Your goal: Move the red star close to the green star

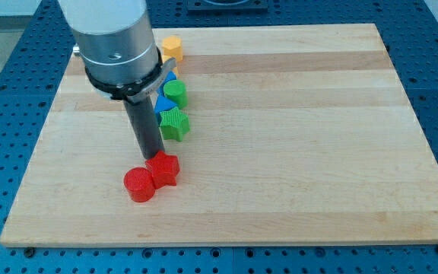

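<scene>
The red star lies on the wooden board at the view's lower left. A red round block touches its left side. The green star lies a short way above the red star, apart from it. My tip stands at the red star's upper edge, between the red star and the green star, touching or nearly touching the red star.
A green round block and a blue block, partly hidden by the arm, sit just above the green star. A yellow block lies near the board's top edge. The arm's grey body covers the upper left.
</scene>
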Controlling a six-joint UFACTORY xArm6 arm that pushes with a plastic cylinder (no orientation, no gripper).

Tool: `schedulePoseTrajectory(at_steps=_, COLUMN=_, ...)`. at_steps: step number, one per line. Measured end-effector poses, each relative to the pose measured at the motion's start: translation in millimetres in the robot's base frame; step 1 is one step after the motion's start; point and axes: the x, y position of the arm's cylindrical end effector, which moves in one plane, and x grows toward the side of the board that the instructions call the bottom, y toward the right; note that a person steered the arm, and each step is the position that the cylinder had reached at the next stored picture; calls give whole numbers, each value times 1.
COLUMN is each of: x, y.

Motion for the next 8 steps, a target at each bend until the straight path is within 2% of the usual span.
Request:
schedulePoseTrajectory(at_steps=3, x=5, y=64)
schedulePoseTrajectory(at_steps=4, x=34, y=78)
schedulePoseTrajectory(at_steps=5, x=61, y=75)
schedulePoseTrajectory(at_steps=8, x=65, y=43)
